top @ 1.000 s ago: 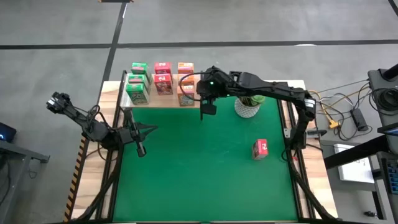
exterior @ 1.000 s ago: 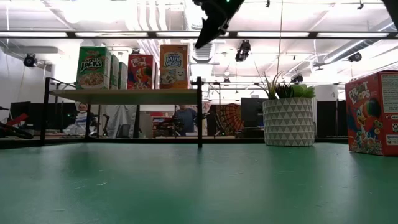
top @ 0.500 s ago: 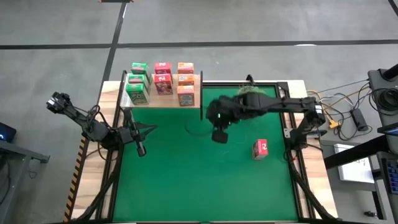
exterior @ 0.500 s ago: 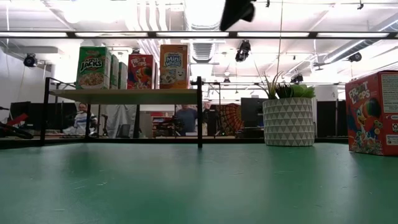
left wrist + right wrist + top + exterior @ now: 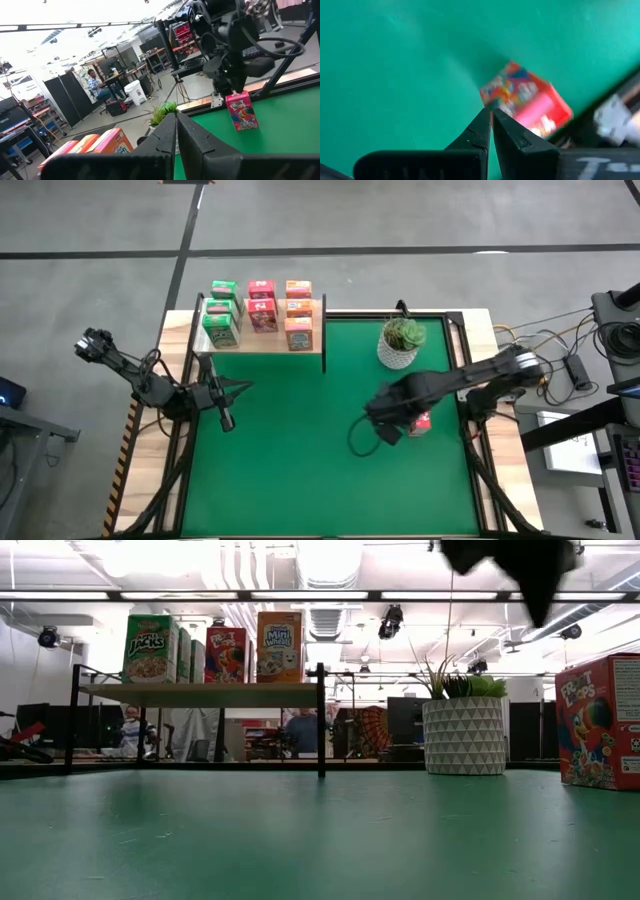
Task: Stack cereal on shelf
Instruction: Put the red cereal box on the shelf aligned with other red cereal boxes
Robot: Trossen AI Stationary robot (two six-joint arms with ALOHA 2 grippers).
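green table (image 5: 300, 460): pink "froot loops" box (image 5: 598, 720) stands alone; shelf (image 5: 200, 693) holds "jacks" box (image 5: 151, 648) and "mini wheats" box (image 5: 279, 645). right gripper (image 5: 489, 122), fingers closed and empty, hangs above the pink box; left gripper (image 5: 176, 131) closed.

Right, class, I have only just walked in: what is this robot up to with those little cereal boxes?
It is stacking cereal boxes on the wooden shelf at the table's far left. Eight boxes stand there in green, pink and orange columns. One pink box is left on the green mat, near the plant pot. The right gripper hangs above that box, shut and empty. The left gripper waits shut near the table's left edge.
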